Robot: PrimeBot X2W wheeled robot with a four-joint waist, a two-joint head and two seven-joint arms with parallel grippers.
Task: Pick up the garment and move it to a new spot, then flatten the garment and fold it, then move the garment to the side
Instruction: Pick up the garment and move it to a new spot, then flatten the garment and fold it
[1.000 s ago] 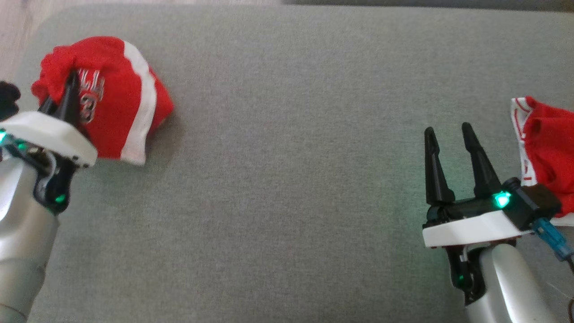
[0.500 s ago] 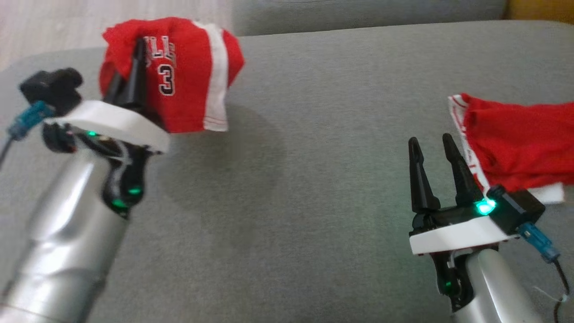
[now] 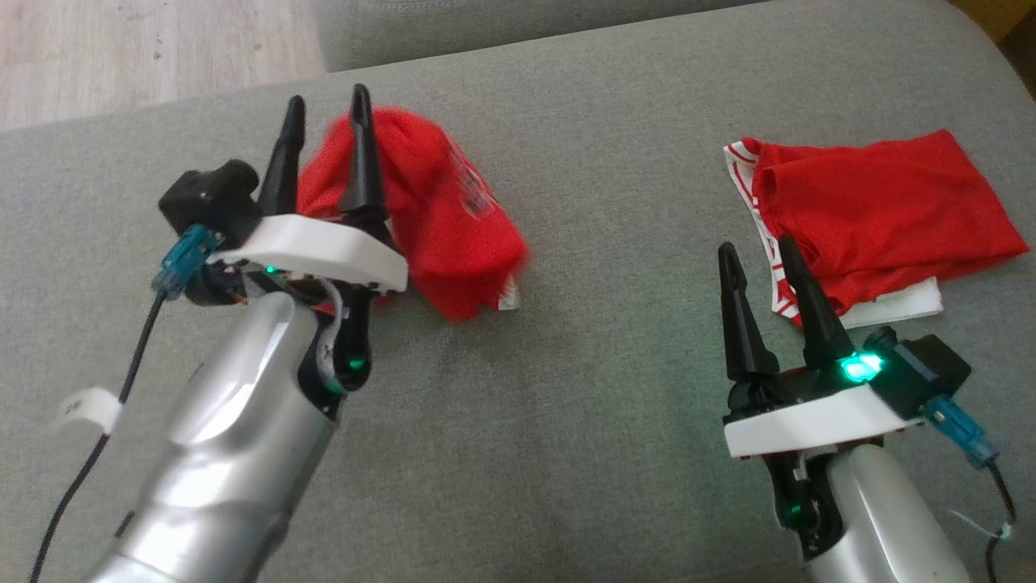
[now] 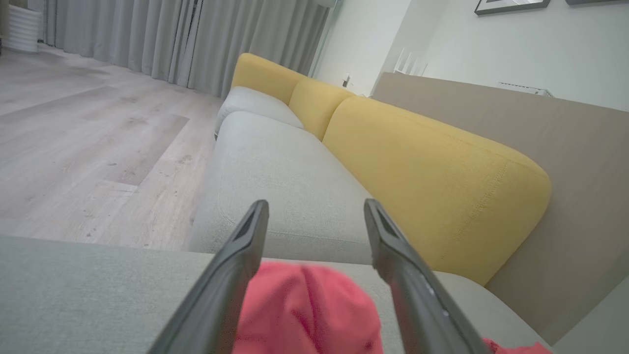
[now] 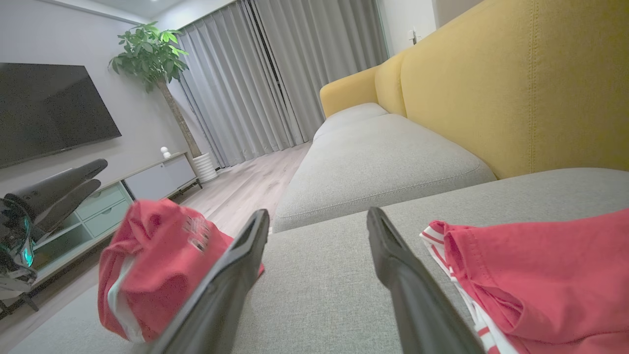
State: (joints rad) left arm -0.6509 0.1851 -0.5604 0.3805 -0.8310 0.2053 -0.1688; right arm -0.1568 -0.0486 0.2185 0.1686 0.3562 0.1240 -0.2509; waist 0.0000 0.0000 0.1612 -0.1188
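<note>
The garment (image 3: 441, 223) is a bunched red jersey with white trim, blurred with motion, on the grey sofa seat (image 3: 583, 405) left of centre. My left gripper (image 3: 326, 101) stands open just left of it, its right finger overlapping the cloth's edge, with nothing gripped. In the left wrist view the garment (image 4: 307, 314) lies low between and beyond the spread left gripper (image 4: 315, 206). My right gripper (image 3: 755, 244) is open and empty at the lower right. From the right wrist, the garment (image 5: 157, 265) sits left of the right gripper (image 5: 317, 214), with the left gripper (image 5: 97, 174) beyond.
A second red garment with white striped trim (image 3: 874, 210) lies flat at the right, just beyond my right gripper, also seen as that red cloth (image 5: 540, 275). Yellow back cushions (image 4: 432, 167) line the sofa. Wooden floor (image 3: 146, 57) lies past the seat's far left edge.
The camera has shifted. My left gripper carried the garment up and toward the seat's middle, then opened and let it go. The right gripper stayed open and moved a little.
</note>
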